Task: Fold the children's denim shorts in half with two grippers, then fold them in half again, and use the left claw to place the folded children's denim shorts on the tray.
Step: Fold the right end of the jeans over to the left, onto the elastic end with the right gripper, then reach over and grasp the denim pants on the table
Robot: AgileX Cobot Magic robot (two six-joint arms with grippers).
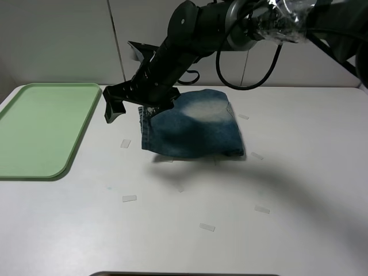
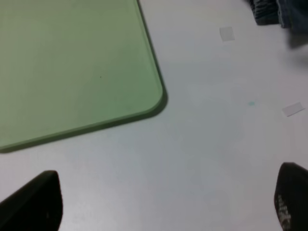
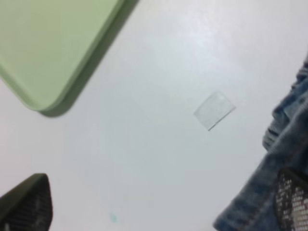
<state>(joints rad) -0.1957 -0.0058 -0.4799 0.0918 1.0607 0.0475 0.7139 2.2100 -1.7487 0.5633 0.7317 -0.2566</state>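
Lift black right gripper (image 3: 158, 204), fingers spread, cleanly off 9 o'clock edge of blue denim shorts (image 1: 192, 129), then bring black left claw (image 2: 161, 199), also spread, in from pale green plastic tray (image 1: 34, 132) side.

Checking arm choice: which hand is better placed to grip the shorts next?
Right, likely: the right hand is open at the denim shorts' tray-side edge; the left hand hovers over table near the tray corner.

robot lab bench, plain white table (image 1: 287, 241), small tape markers (image 1: 129, 198), bare pale wall (image 1: 57, 40)
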